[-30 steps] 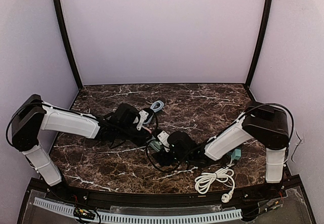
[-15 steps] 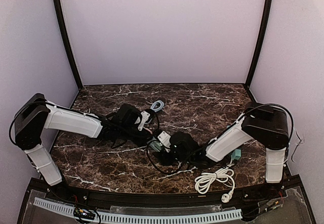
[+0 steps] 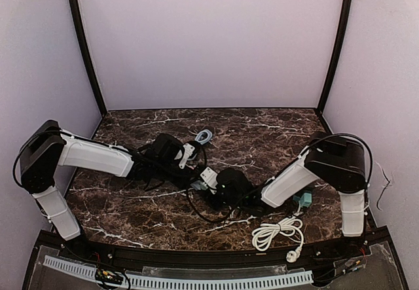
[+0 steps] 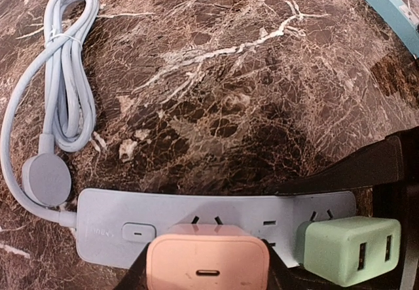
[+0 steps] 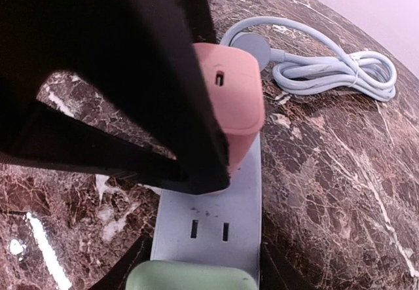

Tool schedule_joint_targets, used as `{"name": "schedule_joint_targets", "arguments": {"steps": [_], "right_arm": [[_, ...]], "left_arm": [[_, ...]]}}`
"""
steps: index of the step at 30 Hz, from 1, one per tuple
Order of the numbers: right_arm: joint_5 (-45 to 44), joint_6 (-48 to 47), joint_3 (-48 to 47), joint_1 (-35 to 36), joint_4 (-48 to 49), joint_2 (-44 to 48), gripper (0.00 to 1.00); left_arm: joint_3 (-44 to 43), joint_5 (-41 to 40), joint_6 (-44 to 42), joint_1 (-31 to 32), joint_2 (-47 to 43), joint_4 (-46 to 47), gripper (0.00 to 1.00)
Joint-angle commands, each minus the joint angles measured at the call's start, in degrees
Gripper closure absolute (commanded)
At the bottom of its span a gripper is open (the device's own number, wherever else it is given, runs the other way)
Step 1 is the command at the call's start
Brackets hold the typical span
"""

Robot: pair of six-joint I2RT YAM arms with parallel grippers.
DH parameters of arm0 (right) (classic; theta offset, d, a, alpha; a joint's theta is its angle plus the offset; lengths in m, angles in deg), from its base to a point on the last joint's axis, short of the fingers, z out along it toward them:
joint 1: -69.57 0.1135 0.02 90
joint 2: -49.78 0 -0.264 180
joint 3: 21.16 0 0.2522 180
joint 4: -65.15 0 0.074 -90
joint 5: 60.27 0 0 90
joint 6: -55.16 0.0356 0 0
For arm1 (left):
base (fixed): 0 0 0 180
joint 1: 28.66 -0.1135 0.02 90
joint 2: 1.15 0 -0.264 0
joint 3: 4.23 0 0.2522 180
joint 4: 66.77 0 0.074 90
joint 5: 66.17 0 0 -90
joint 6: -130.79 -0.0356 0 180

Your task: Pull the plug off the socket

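A pink plug (image 4: 208, 264) sits in the pale blue socket strip (image 4: 262, 208), and my left gripper (image 4: 208, 254) is shut on its two sides. In the right wrist view the pink plug (image 5: 236, 93) stands on the strip (image 5: 209, 215), with the left gripper's black finger (image 5: 131, 74) in front of it. My right gripper (image 5: 203, 270) straddles the strip at the end with the green plug (image 5: 190, 278), its fingers (image 5: 121, 267) against both long edges. Both grippers meet at mid-table in the top view, around the strip (image 3: 198, 185).
The strip's pale blue cord (image 4: 65, 74) lies coiled beyond it, ending in a round plug (image 4: 46, 180). A white coiled cable (image 3: 278, 231) lies at the front right. A teal object (image 3: 304, 199) sits by the right arm. Black cables trail under both wrists.
My right gripper's jaws have closed in on the sides of the strip. The left gripper keeps its hold on the pink plug and has shifted slightly.
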Motion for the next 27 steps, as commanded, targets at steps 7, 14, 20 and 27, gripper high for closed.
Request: {"name": "schedule_joint_targets", "arguments": {"steps": [7,14,20,27], "right_arm": [[2.2,2.2,0.1,-1.1,-0.1,-1.9,0.77],[2.5,3.3,-1.4,-1.1,-2.3,-3.2,1.0],[2.6,3.6,-1.6,-1.1,-2.8,-3.5,1.0],[2.8,4.0,-2.5,-1.3,-4.0,-4.1,1.0]], "left_arm": [[-0.4,4.4,1.3,0.3,-2.4,0.5,0.78],[-0.3,-2.5,-0.7,1.8,-3.7,0.8,0.78],[1.0,7.3,5.8,-1.0,-4.4,4.0,0.78],[0.0,4.2,2.9,-0.6,-5.8,3.2,0.79]]}}
